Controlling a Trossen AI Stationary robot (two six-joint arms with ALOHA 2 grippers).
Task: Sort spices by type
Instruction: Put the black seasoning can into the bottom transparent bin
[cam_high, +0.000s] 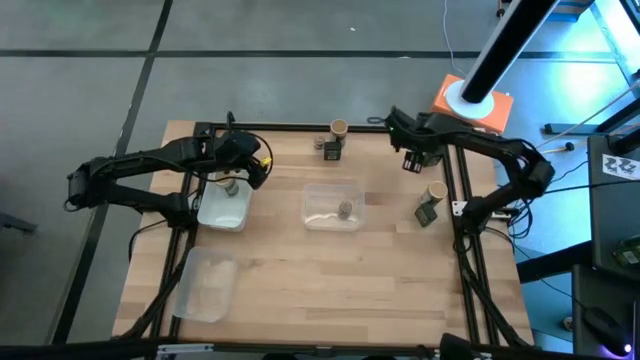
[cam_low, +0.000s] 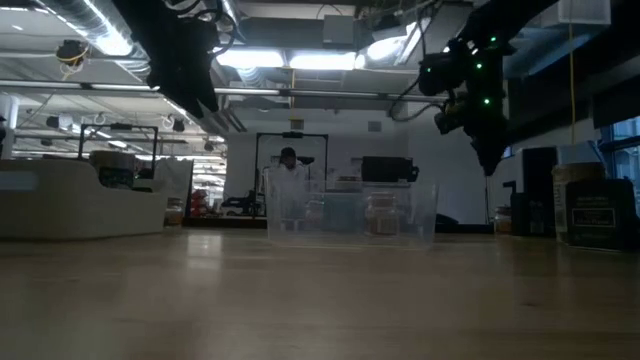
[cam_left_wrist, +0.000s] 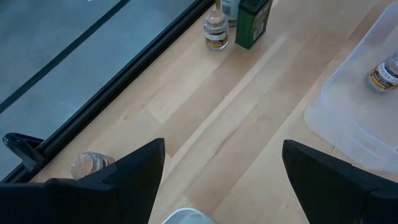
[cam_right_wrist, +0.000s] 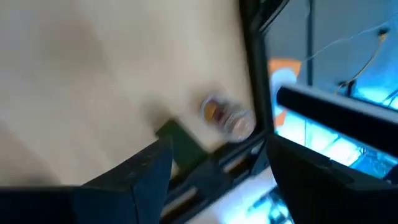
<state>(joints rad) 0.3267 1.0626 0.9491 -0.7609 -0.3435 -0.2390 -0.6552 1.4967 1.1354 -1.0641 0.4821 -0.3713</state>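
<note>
Two clear plastic trays and one white one sit on the desk (cam_high: 380, 290). The left tray (cam_high: 222, 208) holds one tan-topped jar (cam_high: 231, 187) and one dark packet. The centre tray (cam_high: 333, 207) holds one squat jar (cam_high: 345, 209). The near-left tray (cam_high: 206, 284) looks to have nothing standing in it.

At the far edge stand one tan-topped jar (cam_high: 339, 128) and one dark packet (cam_high: 331, 149), just beside each other. On the right stand another tan-topped jar (cam_high: 437, 191) and another dark packet (cam_high: 427, 212), also side by side. That makes three tan-topped jars visible from above.

The left hand (cam_high: 256, 165) hovers over the far end of the left tray, fingers apart and holding nothing. The right hand (cam_high: 413, 160) hangs above the desk's far right part, fingers apart, also carrying nothing.
</note>
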